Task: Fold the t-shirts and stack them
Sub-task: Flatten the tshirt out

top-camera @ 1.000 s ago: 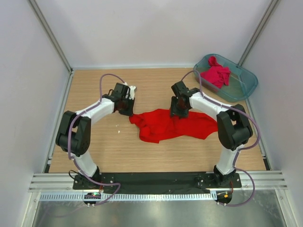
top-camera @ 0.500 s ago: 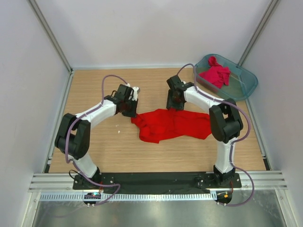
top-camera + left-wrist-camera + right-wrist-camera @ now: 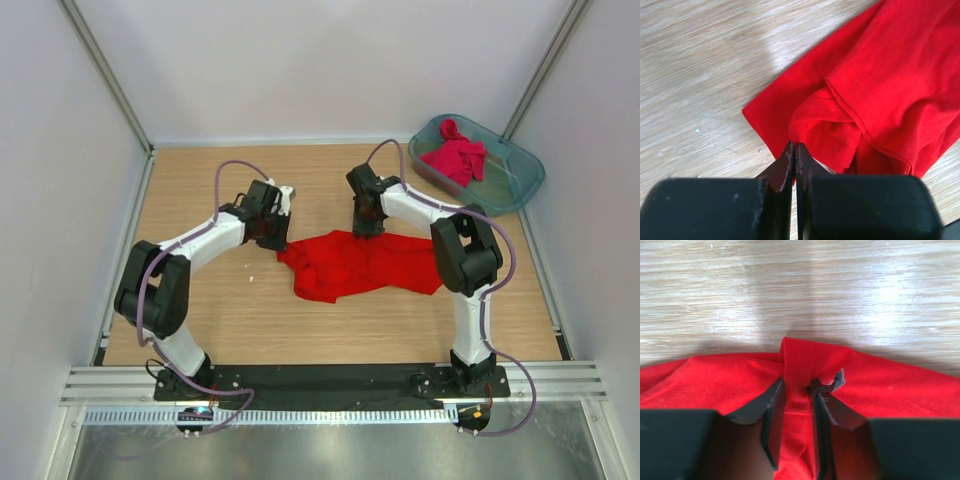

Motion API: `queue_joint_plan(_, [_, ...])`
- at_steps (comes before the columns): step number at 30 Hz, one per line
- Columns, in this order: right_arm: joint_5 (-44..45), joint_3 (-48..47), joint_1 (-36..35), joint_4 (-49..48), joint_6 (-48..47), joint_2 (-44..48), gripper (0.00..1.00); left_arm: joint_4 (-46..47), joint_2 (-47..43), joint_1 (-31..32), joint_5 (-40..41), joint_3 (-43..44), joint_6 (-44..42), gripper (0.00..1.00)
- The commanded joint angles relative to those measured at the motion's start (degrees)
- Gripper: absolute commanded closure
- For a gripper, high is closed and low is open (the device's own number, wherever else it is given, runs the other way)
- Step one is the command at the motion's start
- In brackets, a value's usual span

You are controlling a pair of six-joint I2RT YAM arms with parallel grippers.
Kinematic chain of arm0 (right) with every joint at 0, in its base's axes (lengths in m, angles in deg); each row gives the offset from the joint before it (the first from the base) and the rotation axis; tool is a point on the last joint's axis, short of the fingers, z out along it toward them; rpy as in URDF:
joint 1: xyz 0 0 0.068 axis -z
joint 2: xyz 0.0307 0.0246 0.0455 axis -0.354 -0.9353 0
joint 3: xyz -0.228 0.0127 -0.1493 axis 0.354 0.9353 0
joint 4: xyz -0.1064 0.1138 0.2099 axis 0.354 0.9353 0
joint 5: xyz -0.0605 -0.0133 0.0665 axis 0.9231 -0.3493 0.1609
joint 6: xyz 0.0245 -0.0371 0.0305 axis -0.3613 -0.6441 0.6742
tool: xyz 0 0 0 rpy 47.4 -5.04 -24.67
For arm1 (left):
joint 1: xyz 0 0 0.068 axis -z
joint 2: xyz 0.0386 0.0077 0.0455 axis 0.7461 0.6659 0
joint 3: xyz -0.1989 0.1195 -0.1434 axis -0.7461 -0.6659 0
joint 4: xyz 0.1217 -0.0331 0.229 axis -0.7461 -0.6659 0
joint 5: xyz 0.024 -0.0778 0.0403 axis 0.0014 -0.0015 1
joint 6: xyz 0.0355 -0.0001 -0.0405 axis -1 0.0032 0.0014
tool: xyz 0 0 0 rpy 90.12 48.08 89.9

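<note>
Where the teal tub (image 3: 510,185) stands, a crimson t-shirt (image 3: 455,155) lies inside.

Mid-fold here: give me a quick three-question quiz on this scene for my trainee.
1. True or false: the right gripper pinches a fold of the red t-shirt.
2. How does the crimson-pink t-shirt lie? A) spread out flat B) bunched in the teal tub C) under the red t-shirt
3. Fill in: the left gripper has its fingers ____ (open or shut).
Key: 1 false; 2 B; 3 shut.
</note>
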Motion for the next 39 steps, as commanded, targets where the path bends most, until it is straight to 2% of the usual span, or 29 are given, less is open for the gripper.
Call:
queue_joint_plan(1, [2.3, -2.2, -0.4, 0.6, -1.5, 2.2, 0.69, -0.5, -3.4, 0.0, -0.3, -0.9, -1.6, 1.0])
queue_joint_plan(2, [2.6, -2.0, -0.4, 0.7, -1.8, 2.7, 0.72, -0.6, -3.5, 0.0, -0.3, -1.1, -1.7, 1.0])
queue_joint_plan(3, [2.7, -1.4, -0.4, 0.7, -2.0, 3.3, 0.81, -0.5, -4.0, 0.0, -0.2, -1.4, -1.8, 1.0])
queue_joint_plan(7, [2.1, 0.2, -0.3, 0.7, -2.2, 5.3, 0.95, -0.8, -4.4, 0.0, -0.1, -2.2, -2.0, 1.0])
queue_joint_plan(9, [2.0, 0.3, -0.3, 1.0, -2.6, 5.8, 0.99, -1.0, -4.6, -0.1, -0.1, -2.1, -2.1, 1.0])
queue_joint_plan(13, [3.3, -0.5, -0.2, 2.9, -4.1, 7.5, 0.99, -1.7, -4.5, -0.1, 0.2, -1.2, -1.7, 1.0])
queue_joint_plan(16, [2.3, 0.1, -0.1, 2.3, -5.8, 9.4, 0.9, -1.9, -4.4, 0.0, -0.1, -0.7, -1.3, 1.0])
queue_joint_plan(18, [0.7, 0.1, -0.1, 2.6, -6.2, 9.3, 0.89, -1.9, -4.2, -0.1, -0.3, -0.6, -0.8, 1.0])
queue_joint_plan(19, [-0.7, 0.3, 0.0, 2.3, -6.1, 9.3, 0.89, -1.9, -4.3, -0.1, -0.5, -0.5, -0.6, 1.0])
queue_joint_plan(20, [-2.2, 0.7, 0.1, 1.9, -6.2, 9.4, 0.97, -1.9, -4.6, -0.1, -0.5, -0.5, -0.4, 1.0])
queue_joint_plan(23, [-4.7, 1.3, 0.3, 1.5, -5.6, 8.8, 0.99, -1.8, -4.8, -0.1, -0.8, -0.4, -0.2, 1.0])
queue_joint_plan(24, [-5.2, 1.5, 0.4, 0.9, -5.4, 8.7, 0.97, -2.0, -4.8, -0.1, -0.7, -0.2, -0.2, 1.0])
queue_joint_plan(26, [-6.7, 2.0, 0.4, 0.0, -5.4, 8.5, 0.83, -2.3, -4.9, -0.1, -0.7, 0.0, -0.2, 1.0])
queue_joint_plan(27, [-6.7, 2.3, 0.3, -0.5, -5.3, 8.6, 0.8, -2.4, -5.1, 0.0, -0.8, 0.2, -0.2, 1.0])
queue_joint_plan(29, [-6.7, 2.6, 0.6, -0.7, -5.0, 8.6, 0.88, -2.5, -5.3, 0.0, -0.9, 0.1, -0.2, 1.0])
queue_joint_plan(32, [-6.7, 2.8, 0.8, -0.9, -4.8, 8.2, 0.87, -2.5, -5.6, -0.1, -1.1, -0.3, -0.2, 1.0])
queue_joint_plan(35, [-6.7, 3.4, 0.9, -0.8, -4.4, 8.3, 0.97, -2.6, -5.7, 0.0, -1.1, -0.5, -0.2, 1.0])
queue_joint_plan(39, [-5.6, 3.5, 1.1, 0.6, -5.9, 9.4, 0.99, -3.0, -6.3, -0.1, -0.9, -0.4, -0.3, 1.0])
